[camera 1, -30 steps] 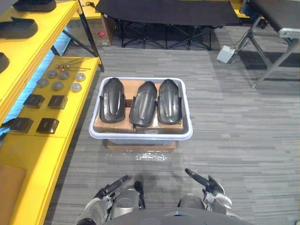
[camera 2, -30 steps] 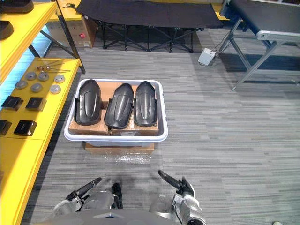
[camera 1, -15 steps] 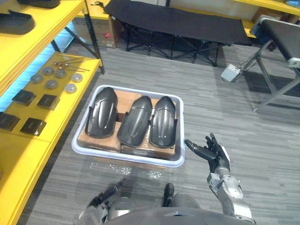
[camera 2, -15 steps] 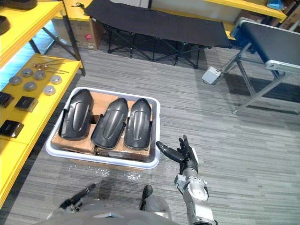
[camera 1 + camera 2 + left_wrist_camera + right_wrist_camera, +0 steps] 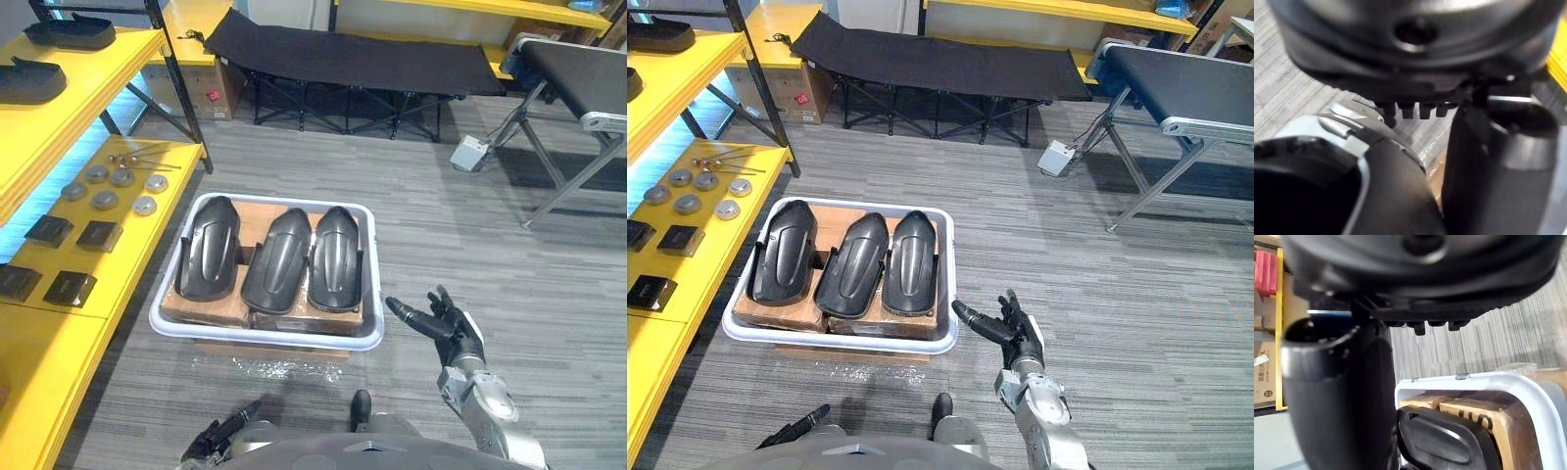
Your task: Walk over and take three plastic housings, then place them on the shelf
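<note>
While three plastic housings (image 5: 277,259) fill the tub (image 5: 265,339), right robot hand (image 5: 458,335) splayed empty beside it

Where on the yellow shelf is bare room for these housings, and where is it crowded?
The lower yellow shelf is bare nearer than the black blocks; farther along, blocks and metal discs crowd it. In the white bin the three housings lie packed side by side.
</note>
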Controlling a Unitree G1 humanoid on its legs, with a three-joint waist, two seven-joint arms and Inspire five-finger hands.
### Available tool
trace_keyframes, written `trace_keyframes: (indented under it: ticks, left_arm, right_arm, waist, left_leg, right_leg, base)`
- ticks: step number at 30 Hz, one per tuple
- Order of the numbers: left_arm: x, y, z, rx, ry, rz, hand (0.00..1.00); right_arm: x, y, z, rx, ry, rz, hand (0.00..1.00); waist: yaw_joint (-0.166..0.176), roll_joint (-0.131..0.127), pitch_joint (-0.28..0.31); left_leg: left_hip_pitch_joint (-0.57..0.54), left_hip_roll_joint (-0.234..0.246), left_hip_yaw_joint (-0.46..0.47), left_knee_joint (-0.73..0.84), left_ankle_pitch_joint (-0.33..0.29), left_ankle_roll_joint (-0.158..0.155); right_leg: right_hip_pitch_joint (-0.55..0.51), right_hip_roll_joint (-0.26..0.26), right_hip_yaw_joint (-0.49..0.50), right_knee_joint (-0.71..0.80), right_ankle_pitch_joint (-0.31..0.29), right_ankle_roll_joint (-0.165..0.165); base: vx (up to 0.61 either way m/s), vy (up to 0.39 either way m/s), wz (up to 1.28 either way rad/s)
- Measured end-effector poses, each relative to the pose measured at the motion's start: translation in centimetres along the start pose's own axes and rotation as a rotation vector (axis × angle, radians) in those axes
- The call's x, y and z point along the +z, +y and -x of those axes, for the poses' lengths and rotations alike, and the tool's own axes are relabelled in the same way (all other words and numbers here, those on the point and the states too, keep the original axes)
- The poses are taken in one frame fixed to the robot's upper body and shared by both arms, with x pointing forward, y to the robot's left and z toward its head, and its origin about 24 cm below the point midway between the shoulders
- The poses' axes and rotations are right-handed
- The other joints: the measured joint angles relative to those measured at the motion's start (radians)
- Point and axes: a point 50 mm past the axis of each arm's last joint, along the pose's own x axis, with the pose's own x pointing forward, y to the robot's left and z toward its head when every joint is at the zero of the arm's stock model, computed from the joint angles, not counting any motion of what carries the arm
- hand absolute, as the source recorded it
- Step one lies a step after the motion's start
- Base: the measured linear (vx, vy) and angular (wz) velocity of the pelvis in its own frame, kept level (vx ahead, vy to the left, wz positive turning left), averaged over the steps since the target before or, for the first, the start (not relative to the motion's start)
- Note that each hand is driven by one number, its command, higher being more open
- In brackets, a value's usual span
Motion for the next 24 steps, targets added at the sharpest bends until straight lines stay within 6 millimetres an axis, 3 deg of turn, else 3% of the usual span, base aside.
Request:
trace_keyframes:
  ticks: [4, 5, 9, 12, 19, 24]
  left_arm:
    - [1.1, -0.7, -0.1, -0.036, -0.036, -0.031, 1.00]
    - [2.7, -1.4, -0.3, -0.070, -0.086, -0.041, 1.00]
    - [6.1, -2.9, -0.6, -0.110, -0.179, -0.061, 1.00]
    - [7.5, -3.3, -0.5, -0.115, -0.228, -0.066, 1.00]
    - [8.7, -4.1, -0.4, -0.130, -0.279, -0.065, 1.00]
    - [9.0, -4.2, -0.3, -0.135, -0.291, -0.062, 1.00]
  right_arm:
    - [1.1, -0.6, -1.8, -0.074, -0.025, 0.013, 1.00]
    - [2.8, -0.2, -2.8, -0.087, -0.088, 0.025, 1.00]
    - [6.4, 1.2, -4.8, -0.100, -0.190, 0.016, 1.00]
    - [8.7, 2.3, -5.8, -0.094, -0.246, 0.005, 1.00]
    - [14.7, 3.2, -7.4, -0.074, -0.380, 0.047, 1.00]
    - [15.7, 3.6, -8.3, -0.078, -0.341, 0.079, 1.00]
  waist:
    - [0.008, 0.000, 0.023]
    - [0.025, -0.003, 0.080]
    - [0.065, -0.023, 0.178]
    - [0.102, -0.047, 0.217]
    - [0.140, -0.054, 0.251]
    - [0.141, -0.061, 0.263]
  left_leg:
    - [-0.066, -0.010, -0.030, 0.041, -0.002, 0.007]
    - [-0.122, -0.011, -0.049, 0.096, -0.012, 0.014]
    - [-0.216, -0.011, -0.097, 0.189, -0.031, 0.020]
    - [-0.249, -0.016, -0.118, 0.212, -0.035, 0.024]
    - [-0.302, -0.049, -0.156, 0.228, -0.026, 0.038]
    - [-0.314, -0.049, -0.164, 0.228, -0.025, 0.040]
  right_leg:
    - [-0.035, -0.016, -0.020, 0.010, 0.004, 0.007]
    - [-0.068, -0.022, -0.028, 0.035, 0.005, 0.007]
    - [-0.105, -0.018, -0.055, 0.057, 0.018, 0.000]
    - [-0.114, -0.022, -0.070, 0.056, 0.022, -0.001]
    - [-0.142, -0.048, -0.098, 0.057, 0.026, 0.003]
    - [-0.151, -0.048, -0.107, 0.060, 0.026, 0.003]
  base:
    - [-0.08, 0.024, 0.18]
    - [-0.08, 0.027, 0.23]
    - [-0.14, 0.015, 0.27]
    - [-0.04, 0.020, 0.21]
    - [0.02, 0.040, 0.17]
    - [0.00, 0.004, 0.05]
